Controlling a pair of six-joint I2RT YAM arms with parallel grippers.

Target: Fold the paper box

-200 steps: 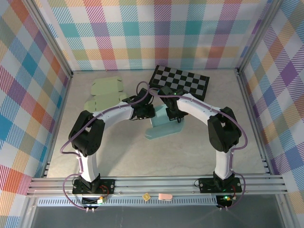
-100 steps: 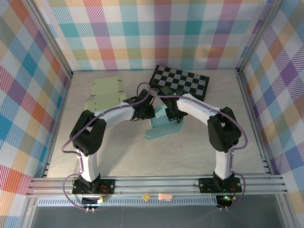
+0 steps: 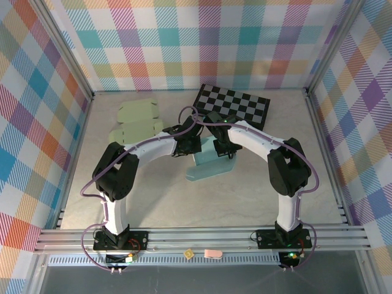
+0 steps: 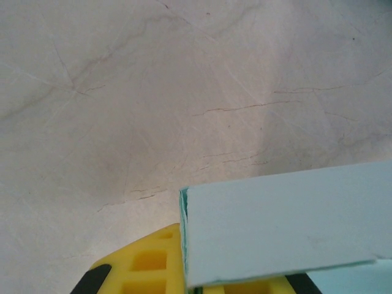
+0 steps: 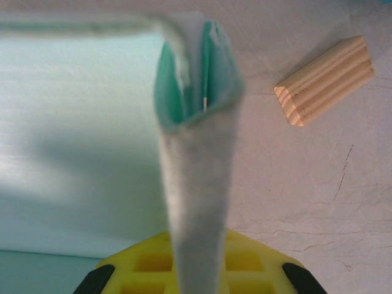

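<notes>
1. The pale blue-green paper box [image 3: 211,160] lies half folded about the middle of the table [image 3: 245,202], somewhat nearer the far edge than the near one, its long side running from near-left to far-right
2. The right gripper [image 3: 222,146] sits on the box's far end. Its wrist view shows the jaws pinching an upright folded flap of the box [image 5: 196,184], which rises edge-on from between the yellow fingers with darker green inner layers at its top
3. The left gripper [image 3: 188,144] is at the box's far-left corner, its fingers pressed together on the card. In its wrist view a flat box panel [image 4: 288,229] lies face-on across the yellow fingers, its cut corner over bare tabletop; its folded edge runs down between the jaws
4. From above, the two arms arch inward and their wrists hide the folds, which the wrist views show close up
5. A small striped block of light wood [image 5: 324,79] lies on the table just beyond the pinched flap in the right wrist view
6. A black-and-white checkerboard panel [image 3: 236,105] lies at the far edge, right of the middle, just behind the grippers
7. Two flat pale green box blanks [image 3: 138,112] [image 3: 131,131] lie toward the far-left corner, one nearer than the other, well apart from the box
</notes>
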